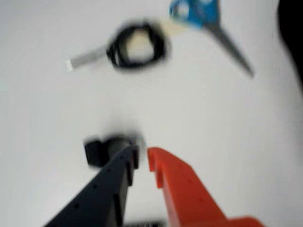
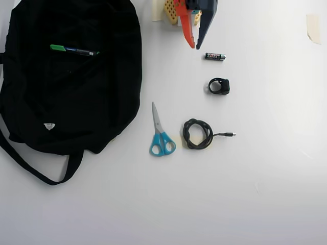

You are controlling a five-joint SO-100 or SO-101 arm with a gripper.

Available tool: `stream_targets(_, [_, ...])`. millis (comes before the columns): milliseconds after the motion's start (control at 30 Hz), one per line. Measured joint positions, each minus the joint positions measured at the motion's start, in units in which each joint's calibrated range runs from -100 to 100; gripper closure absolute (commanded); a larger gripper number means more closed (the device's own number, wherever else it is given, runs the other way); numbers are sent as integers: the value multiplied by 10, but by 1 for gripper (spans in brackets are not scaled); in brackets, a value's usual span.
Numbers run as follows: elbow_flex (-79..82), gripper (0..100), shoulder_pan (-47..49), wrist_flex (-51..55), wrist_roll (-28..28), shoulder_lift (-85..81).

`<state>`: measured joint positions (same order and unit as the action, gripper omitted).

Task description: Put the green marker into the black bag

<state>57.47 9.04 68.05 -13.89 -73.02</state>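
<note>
The green marker (image 2: 74, 50) lies flat on top of the black bag (image 2: 71, 102) near its upper left, green end to the left, in the overhead view. The bag lies spread out on the left of the white table, its strap trailing at the lower left. My gripper (image 2: 196, 47) is at the top centre, well to the right of the bag, above the table and pointing down the picture. In the wrist view my gripper (image 1: 141, 153) has its black and orange fingers almost together with nothing between them. The marker does not show in the wrist view.
A small black battery (image 2: 215, 56) lies just right of the fingertips. Below it is a black ring-shaped clip (image 2: 219, 86) (image 1: 102, 151), then a coiled black cable (image 2: 197, 134) (image 1: 137, 46) and blue-handled scissors (image 2: 161, 133) (image 1: 208, 19). Tape (image 2: 312, 28) is stuck at the top right.
</note>
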Motion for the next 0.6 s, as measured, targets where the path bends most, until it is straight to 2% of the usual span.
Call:
stream_targets(233, [222,98,13,-36,85,-178])
stream_targets(333, [302,98,19,-36,95,-248])
stream_targets(600, [399,98,32,-36,102,-257])
